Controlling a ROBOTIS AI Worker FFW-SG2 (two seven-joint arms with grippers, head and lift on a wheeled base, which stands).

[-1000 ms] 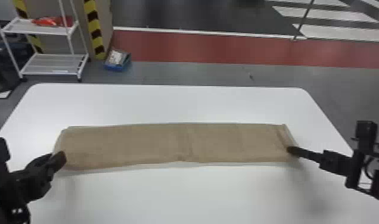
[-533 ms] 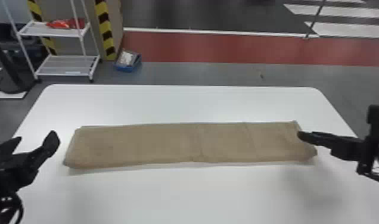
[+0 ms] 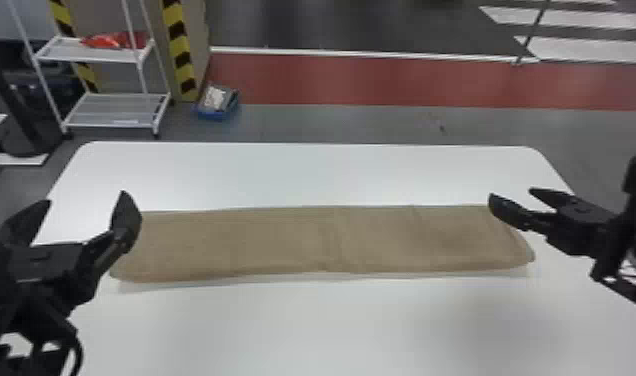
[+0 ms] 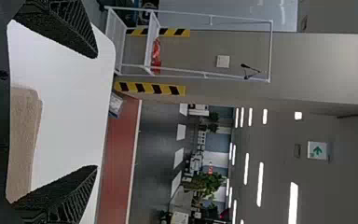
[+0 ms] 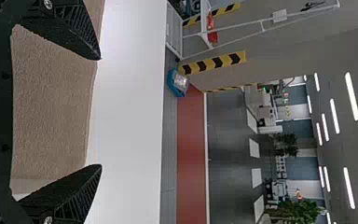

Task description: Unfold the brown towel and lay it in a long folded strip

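One brown towel (image 3: 282, 242) lies as one long strip across the frame's middle, on one white table (image 3: 302, 330). Two claws are there: left gripper (image 3: 86, 200) at left, right gripper (image 3: 511, 194) at right, each wide open and empty.

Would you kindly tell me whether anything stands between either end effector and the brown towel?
Nothing visible stands between the left end effector or the right end effector and the brown towel, which lies in a long strip on the white table.
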